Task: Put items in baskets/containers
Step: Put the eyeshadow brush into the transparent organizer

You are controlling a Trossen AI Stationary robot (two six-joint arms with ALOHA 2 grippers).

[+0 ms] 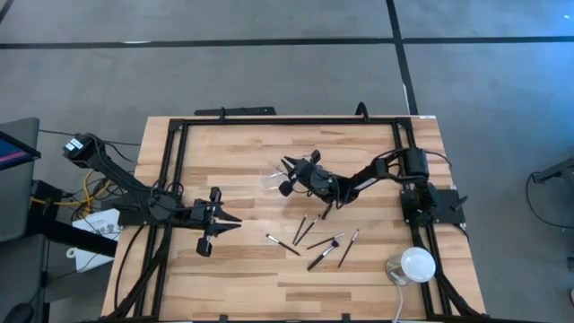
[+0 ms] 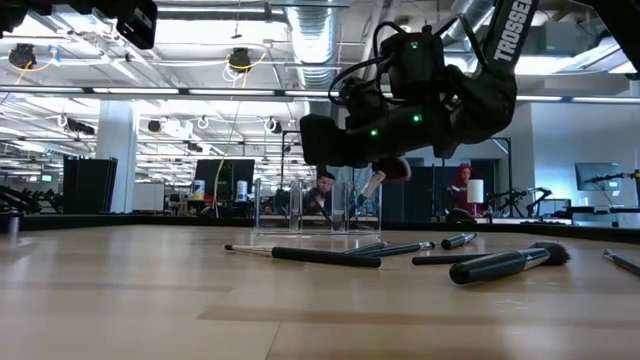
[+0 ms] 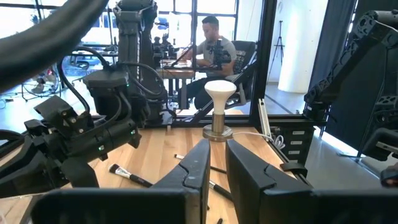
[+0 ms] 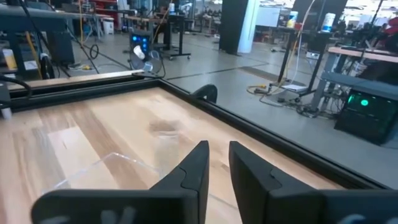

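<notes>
Several slim makeup brushes (image 1: 321,242) lie loose on the wooden table, right of centre toward its near edge; the low view shows them flat (image 2: 320,256), one with a thick dark head (image 2: 505,263). The clear plastic container (image 1: 272,177) stands farther back. My right gripper (image 1: 285,164) hovers just above it, slightly open and opening, and nothing shows between its fingers (image 4: 217,152). In the low view one light-handled brush (image 2: 378,183) slants up at the container's (image 2: 300,208) right end, head uppermost, close under the gripper. My left gripper (image 1: 235,220) waits slightly open at the table's left, pointing right.
A white dome-shaped object (image 1: 418,264) on a round base sits at the table's near right corner, also seen past my left gripper (image 3: 217,93). A black frame (image 1: 269,121) borders the table. Bare wood lies between my left gripper and the brushes. A person sits beyond the table.
</notes>
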